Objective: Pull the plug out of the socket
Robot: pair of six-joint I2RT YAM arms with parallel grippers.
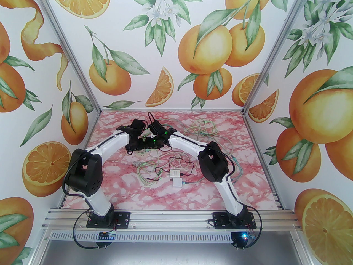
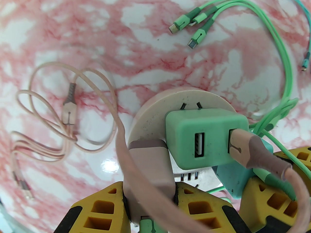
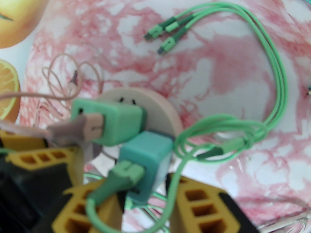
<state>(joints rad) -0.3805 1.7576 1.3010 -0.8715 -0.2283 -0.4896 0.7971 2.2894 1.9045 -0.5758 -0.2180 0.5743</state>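
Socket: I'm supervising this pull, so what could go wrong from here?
Nothing holds the socket: the left claw grips the pink plug, the right claw the teal plug, so it may lift or tilt.
The pink cable crosses the left claw into the green plug; pulling could drag that plug.
The green cable loops beside the right claw and might snag.
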